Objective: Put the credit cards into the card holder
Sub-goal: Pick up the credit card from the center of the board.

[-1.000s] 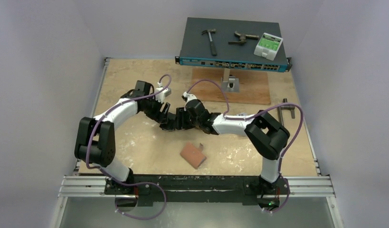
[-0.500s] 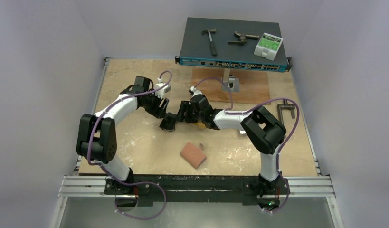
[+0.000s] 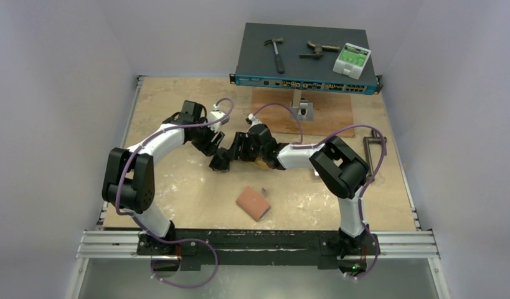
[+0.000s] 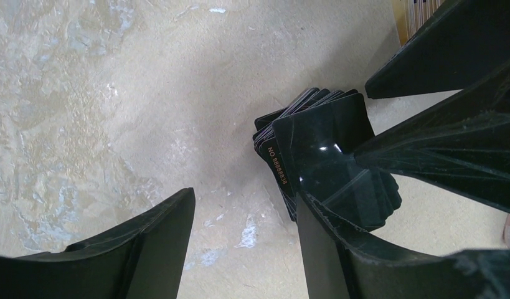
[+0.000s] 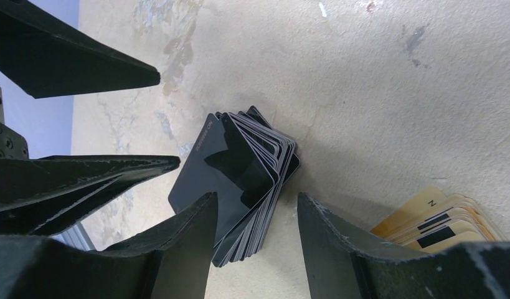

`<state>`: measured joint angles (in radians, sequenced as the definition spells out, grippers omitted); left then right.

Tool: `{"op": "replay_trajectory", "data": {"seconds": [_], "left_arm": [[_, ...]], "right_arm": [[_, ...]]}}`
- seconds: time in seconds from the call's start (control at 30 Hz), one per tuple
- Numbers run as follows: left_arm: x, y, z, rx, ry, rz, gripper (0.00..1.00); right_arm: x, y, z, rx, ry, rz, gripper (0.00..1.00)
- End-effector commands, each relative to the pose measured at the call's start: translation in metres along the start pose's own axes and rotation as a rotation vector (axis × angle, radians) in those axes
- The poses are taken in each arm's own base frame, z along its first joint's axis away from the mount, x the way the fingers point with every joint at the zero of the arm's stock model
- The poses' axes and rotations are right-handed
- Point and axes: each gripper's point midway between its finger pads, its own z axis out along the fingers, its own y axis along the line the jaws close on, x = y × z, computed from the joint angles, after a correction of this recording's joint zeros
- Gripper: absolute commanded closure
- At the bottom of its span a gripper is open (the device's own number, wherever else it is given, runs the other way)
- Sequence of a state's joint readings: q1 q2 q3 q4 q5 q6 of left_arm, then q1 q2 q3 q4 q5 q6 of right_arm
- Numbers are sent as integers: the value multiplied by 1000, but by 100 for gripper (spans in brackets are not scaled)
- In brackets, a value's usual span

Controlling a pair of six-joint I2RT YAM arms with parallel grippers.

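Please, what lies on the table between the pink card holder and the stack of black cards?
Nothing: the top view shows only bare table between the card holder and the black cards.

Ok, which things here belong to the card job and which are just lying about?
Job: black card stack, orange-gold cards, card holder.
Lying about: network switch, hammer, green-and-white box, wooden board.

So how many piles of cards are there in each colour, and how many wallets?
Black card pile: 1
Gold card pile: 1
Pink wallet: 1
Total: 3
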<state>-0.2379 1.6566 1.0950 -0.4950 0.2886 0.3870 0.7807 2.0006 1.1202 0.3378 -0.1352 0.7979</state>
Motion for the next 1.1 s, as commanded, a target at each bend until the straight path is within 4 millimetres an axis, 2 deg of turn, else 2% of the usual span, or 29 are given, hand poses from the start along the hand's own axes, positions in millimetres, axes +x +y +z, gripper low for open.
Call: {"op": "replay_trajectory", "data": {"seconds": [0.0,0.37,0.77,0.93,1.07], "left_arm": [[-11,3,3,-25,-27,57,40],[-5,4,13,-78,11,128,42],[-5,4,13,-122,9,172,45],[-4,-2,16,-117,25,202,46],[-4,-16,17,-89,25,225,47]], "right_arm": [[-13,20,2,-69,-30,10,50],[-7,19,6,-82,-13,36,51],[2,17,12,-93,19,54,53],[4,16,13,-93,27,58,53],[1,19,12,-99,22,60,53]]}}
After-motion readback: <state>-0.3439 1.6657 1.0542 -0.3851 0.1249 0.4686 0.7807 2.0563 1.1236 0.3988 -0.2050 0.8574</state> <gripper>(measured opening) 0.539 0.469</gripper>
